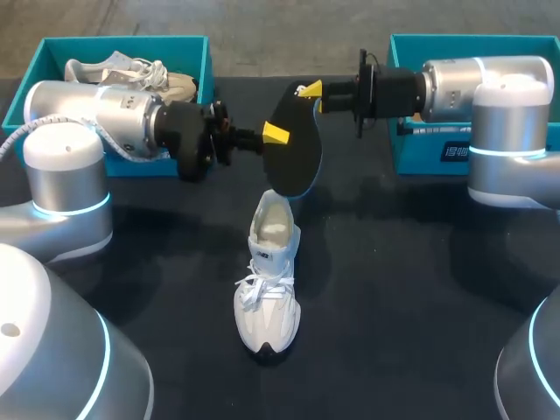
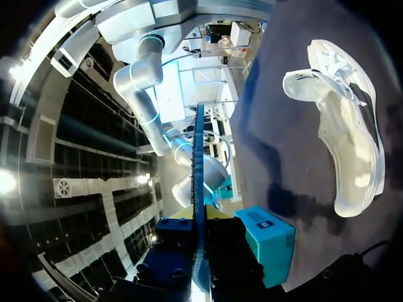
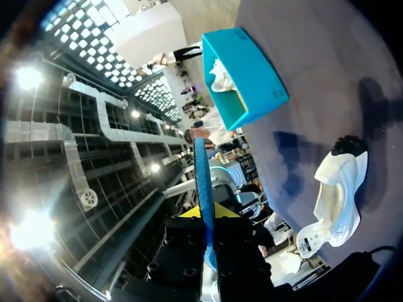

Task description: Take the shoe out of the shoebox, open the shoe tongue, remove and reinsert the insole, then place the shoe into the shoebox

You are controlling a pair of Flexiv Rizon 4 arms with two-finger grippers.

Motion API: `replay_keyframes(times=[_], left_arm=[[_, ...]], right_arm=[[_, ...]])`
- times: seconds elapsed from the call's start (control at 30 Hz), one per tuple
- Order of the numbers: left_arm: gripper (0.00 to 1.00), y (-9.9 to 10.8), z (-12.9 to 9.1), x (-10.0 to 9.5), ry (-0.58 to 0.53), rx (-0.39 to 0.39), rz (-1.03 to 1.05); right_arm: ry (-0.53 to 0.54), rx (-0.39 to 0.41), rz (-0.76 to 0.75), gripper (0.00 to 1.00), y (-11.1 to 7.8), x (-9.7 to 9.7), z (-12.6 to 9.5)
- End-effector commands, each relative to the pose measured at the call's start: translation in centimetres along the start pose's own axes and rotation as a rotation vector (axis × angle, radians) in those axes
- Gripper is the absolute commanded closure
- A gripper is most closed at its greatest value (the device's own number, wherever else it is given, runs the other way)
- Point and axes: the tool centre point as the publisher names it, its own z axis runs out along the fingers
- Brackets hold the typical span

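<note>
Four fingers (image 1: 276, 133) pinch one thin, black, oval insole (image 1: 293, 162).

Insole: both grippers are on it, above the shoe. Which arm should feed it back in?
Probably left. The right gripper holds the insole at its upper end, leaving the lower end free just over the opening of the shoe. The left gripper clamps mid-edge and would likely keep hold of the insole to feed it in.
</note>
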Motion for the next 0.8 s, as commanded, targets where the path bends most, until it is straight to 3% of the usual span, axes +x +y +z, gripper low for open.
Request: replay_keyframes(times=[0.03, 0.4, 0.8], left_arm=[[1.00, 0.0, 0.2, -0.1, 0.003, -0.001, 0.005], [1.00, 0.1, -0.2, -0.4, 0.013, -0.006, 0.023], [1.00, 0.3, -2.6, -1.1, 0.070, -0.055, 0.067]], right_arm=[[0.009, -0.001, 0.000, 0.00, 0.0, -0.1, 0.1], [0.020, -0.003, -0.005, 0.00, -0.5, 0.3, -0.1], [0.020, -0.032, -0.011, 0.00, -2.6, 0.3, -1.8]])
